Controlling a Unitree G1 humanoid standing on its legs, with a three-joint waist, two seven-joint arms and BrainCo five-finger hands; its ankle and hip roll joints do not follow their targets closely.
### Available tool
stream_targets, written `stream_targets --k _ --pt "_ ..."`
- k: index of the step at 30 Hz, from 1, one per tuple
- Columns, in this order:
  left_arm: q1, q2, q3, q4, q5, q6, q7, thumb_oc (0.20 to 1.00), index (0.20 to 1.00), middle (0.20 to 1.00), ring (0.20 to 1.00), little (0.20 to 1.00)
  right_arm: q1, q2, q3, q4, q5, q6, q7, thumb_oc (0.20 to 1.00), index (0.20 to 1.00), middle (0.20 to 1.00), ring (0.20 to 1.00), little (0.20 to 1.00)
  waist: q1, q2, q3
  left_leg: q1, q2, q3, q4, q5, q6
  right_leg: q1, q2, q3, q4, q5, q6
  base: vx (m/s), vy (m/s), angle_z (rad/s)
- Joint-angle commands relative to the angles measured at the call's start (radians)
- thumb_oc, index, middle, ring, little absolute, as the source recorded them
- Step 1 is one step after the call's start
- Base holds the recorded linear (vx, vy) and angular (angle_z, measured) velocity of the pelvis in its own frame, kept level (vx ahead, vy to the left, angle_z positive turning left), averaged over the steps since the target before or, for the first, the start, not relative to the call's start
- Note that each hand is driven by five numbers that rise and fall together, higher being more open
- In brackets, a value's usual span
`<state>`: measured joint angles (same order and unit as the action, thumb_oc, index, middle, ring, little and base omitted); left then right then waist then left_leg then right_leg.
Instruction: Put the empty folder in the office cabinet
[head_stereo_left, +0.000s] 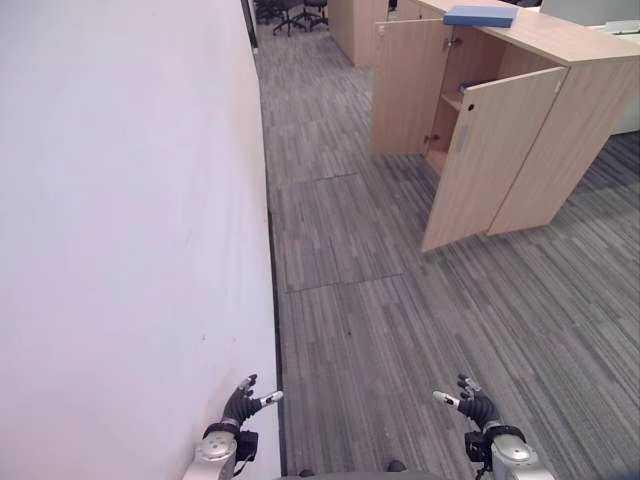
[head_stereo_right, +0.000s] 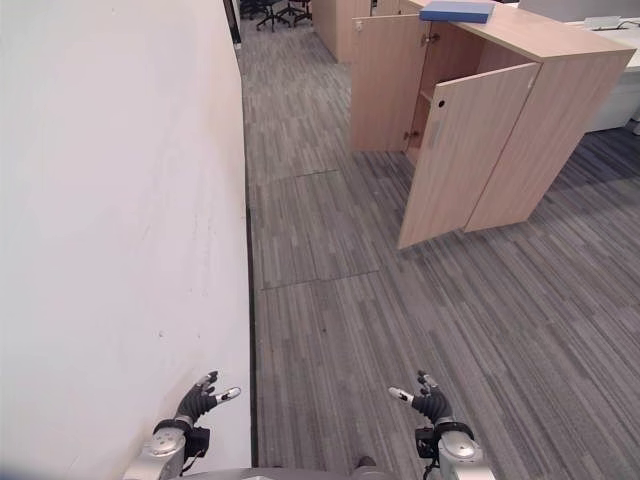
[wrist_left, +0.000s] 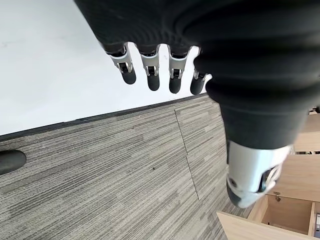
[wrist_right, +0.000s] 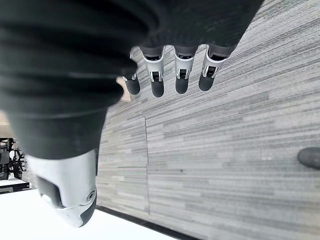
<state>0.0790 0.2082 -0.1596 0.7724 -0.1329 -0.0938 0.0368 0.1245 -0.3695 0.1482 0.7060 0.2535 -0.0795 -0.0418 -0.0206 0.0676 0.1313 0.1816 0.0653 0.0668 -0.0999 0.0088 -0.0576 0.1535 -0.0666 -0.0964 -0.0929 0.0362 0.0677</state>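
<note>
Blue folder (head_stereo_left: 480, 16) lies atop open-doored cabinet (head_stereo_left: 520, 150), overhanging its edge.

No legible text, label, number or sign on any surface. The cabinet (head_stereo_left: 520, 150) door fronts are plain wood grain, and the blue folder (head_stereo_left: 480, 16) at the far left corner of the cabinet top carries no readable marking. Wall (head_stereo_left: 130, 220) and carpet floor (head_stereo_left: 400, 330) are likewise unmarked.
</note>
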Motion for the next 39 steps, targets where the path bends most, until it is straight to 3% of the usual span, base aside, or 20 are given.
stream_targets --k 1,13,21,25,27,28,30,32,33,36,37,39 --pt "-0.031 0.122 -0.011 -0.002 -0.009 -0.041 -0.007 1.000 1.000 1.000 1.000 1.000 -0.035 0.004 0.006 -0.005 -0.023 -0.027 0.005 1.000 1.000 1.000 1.000 1.000 0.020 -0.057 -0.001 0.018 0.007 -0.012 0.013 -0.066 -0.026 0.010 -0.113 0.030 0.006 -0.012 0.113 0.00 0.000 0.00" --pt "-0.042 0.124 -0.013 0.030 -0.017 -0.035 -0.009 1.000 1.000 1.000 1.000 1.000 -0.020 0.012 0.004 0.016 -0.010 -0.017 0.013 1.000 1.000 1.000 1.000 1.000 0.008 -0.050 0.007 0.011 0.023 -0.024 0.013 -0.056 -0.037 0.003 -0.093 0.037 0.016 -0.026 0.099 0.01 -0.042 0.00" --pt "-0.052 0.125 -0.015 0.061 -0.017 -0.027 -0.006 1.000 1.000 1.000 1.000 1.000 -0.020 -0.001 0.002 0.031 -0.007 -0.021 0.014 1.000 1.000 1.000 1.000 1.000 -0.003 -0.036 0.016 0.012 0.071 -0.032 0.016 -0.033 -0.059 -0.020 -0.049 0.059 0.069 -0.066 0.070 0.02 -0.112 0.00" --pt "-0.063 0.129 -0.021 0.056 -0.035 -0.026 -0.005 1.000 1.000 1.000 1.000 1.000 -0.029 -0.016 0.006 0.030 -0.001 -0.033 0.006 1.000 1.000 1.000 1.000 1.000 0.001 -0.050 0.057 -0.080 0.101 -0.052 0.182 -0.031 -0.081 -0.039 -0.018 0.062 0.125 -0.099 0.032 -0.04 -0.142 0.07" --pt "-0.084 0.132 -0.031 0.050 -0.040 -0.025 -0.004 1.000 1.000 1.000 1.000 1.000 -0.041 -0.023 0.003 0.028 0.004 -0.042 0.002 1.000 1.000 1.000 1.000 1.000 0.004 -0.061 0.094 -0.175 0.100 -0.082 0.337 0.038 -0.098 -0.036 -0.005 0.049 0.147 -0.109 0.011 -0.04 -0.221 0.15" --pt "-0.093 0.132 -0.035 0.053 -0.046 -0.027 -0.001 1.000 1.000 1.000 1.000 1.000 -0.051 -0.029 0.008 0.025 0.003 -0.039 -0.001 1.000 1.000 1.000 1.000 1.000 0.011 -0.077 0.115 -0.244 0.094 -0.096 0.468 0.106 -0.090 -0.029 0.000 0.049 0.167 -0.123 -0.007 0.04 -0.219 0.37" --pt "-0.097 0.130 -0.037 0.057 -0.048 -0.027 0.004 1.000 1.000 1.000 1.000 1.000 -0.053 -0.031 0.008 0.022 0.004 -0.035 -0.004 1.000 1.000 1.000 1.000 1.000 0.011 -0.083 0.119 -0.288 0.088 -0.100 0.519 0.119 -0.082 -0.032 -0.002 0.046 0.182 -0.133 -0.013 0.09 -0.119 0.22" --pt "-0.093 0.126 -0.036 0.050 -0.056 -0.028 0.007 1.000 1.000 1.000 1.000 1.000 -0.074 -0.039 0.025 0.029 0.003 -0.029 -0.009 1.000 1.000 1.000 1.000 1.000 0.061 -0.079 0.124 -0.407 -0.001 -0.110 0.430 0.060 -0.048 -0.010 0.014 0.081 0.206 -0.177 -0.021 0.26 -0.057 -0.27" --pt "-0.093 0.126 -0.036 0.049 -0.056 -0.028 0.007 1.000 1.000 1.000 1.000 1.000 -0.073 -0.039 0.025 0.029 0.003 -0.030 -0.009 1.000 1.000 1.000 1.000 1.000 0.062 -0.082 0.126 -0.403 -0.004 -0.108 0.431 0.057 -0.047 -0.007 0.011 0.081 0.208 -0.182 -0.020 0.27 -0.008 -0.41" --pt "-0.097 0.119 -0.043 0.068 -0.054 -0.026 0.011 1.000 1.000 1.000 1.000 1.000 -0.104 -0.042 0.041 0.031 0.015 -0.038 -0.016 1.000 1.000 1.000 1.000 1.000 0.101 -0.054 0.130 -0.452 -0.046 -0.169 0.235 0.144 -0.051 0.048 0.055 0.117 0.199 -0.227 -0.025 0.31 0.002 -0.30" --pt "-0.104 0.119 -0.038 0.076 -0.057 -0.029 0.017 1.000 1.000 1.000 1.000 1.000 -0.134 -0.041 0.055 0.037 0.017 -0.040 -0.028 1.000 1.000 1.000 1.000 1.000 0.133 -0.045 0.132 -0.510 -0.060 -0.186 0.156 0.161 -0.050 0.078 0.079 0.156 0.185 -0.242 -0.035 0.31 -0.029 -0.03" --pt "-0.106 0.121 -0.034 0.081 -0.060 -0.032 0.021 1.000 1.000 1.000 1.000 1.000 -0.146 -0.039 0.064 0.047 0.018 -0.043 -0.032 1.000 1.000 1.000 1.000 1.000 0.149 -0.052 0.134 -0.518 -0.072 -0.198 0.118 0.168 -0.049 0.096 0.082 0.181 0.183 -0.256 -0.040 0.33 0.011 -0.59"
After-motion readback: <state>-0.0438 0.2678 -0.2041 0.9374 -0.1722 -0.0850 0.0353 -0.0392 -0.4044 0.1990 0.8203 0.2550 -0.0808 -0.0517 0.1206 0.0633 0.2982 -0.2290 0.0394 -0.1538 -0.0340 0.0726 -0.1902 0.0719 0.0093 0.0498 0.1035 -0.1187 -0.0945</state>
